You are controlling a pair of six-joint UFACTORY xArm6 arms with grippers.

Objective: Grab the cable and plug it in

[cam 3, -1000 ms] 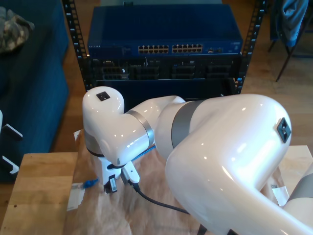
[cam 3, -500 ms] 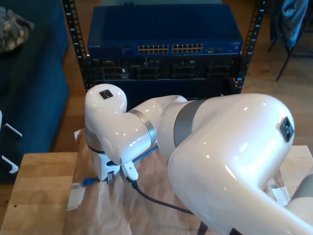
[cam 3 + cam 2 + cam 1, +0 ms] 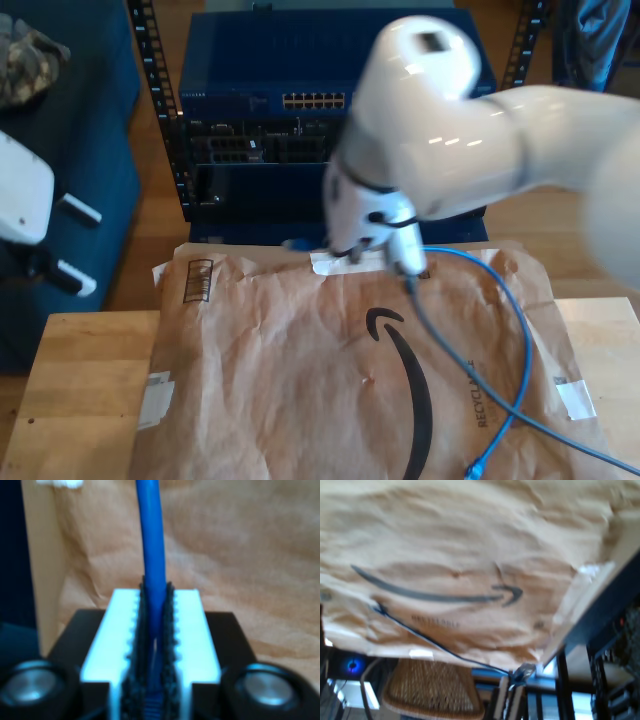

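The blue cable (image 3: 524,345) curves over the brown paper (image 3: 270,350) on the exterior view's right. Its loose plug (image 3: 472,467) lies at the near edge. My second gripper (image 3: 154,592) is shut on the cable (image 3: 151,535), which runs straight out between the toothed pads. In the exterior view this gripper (image 3: 338,252) hangs blurred over the paper's far edge, in front of the rack. In the first wrist view the cable (image 3: 420,635) crosses the paper to a plug (image 3: 522,672) at its corner. My first gripper (image 3: 78,248) stands open on the exterior view's left, nothing between its fingers.
A blue network switch (image 3: 240,80) with a row of ports (image 3: 315,100) sits atop the black rack (image 3: 260,150) behind the wooden table (image 3: 80,400). A thicker grey cable (image 3: 450,370) trails from the second arm over the paper. A blue sofa (image 3: 60,120) stands on the exterior view's left.
The second arm has lifted off the paper's near left part and swung toward the rack, carrying the cable end. The cable now trails across the paper's right. The first gripper rose.
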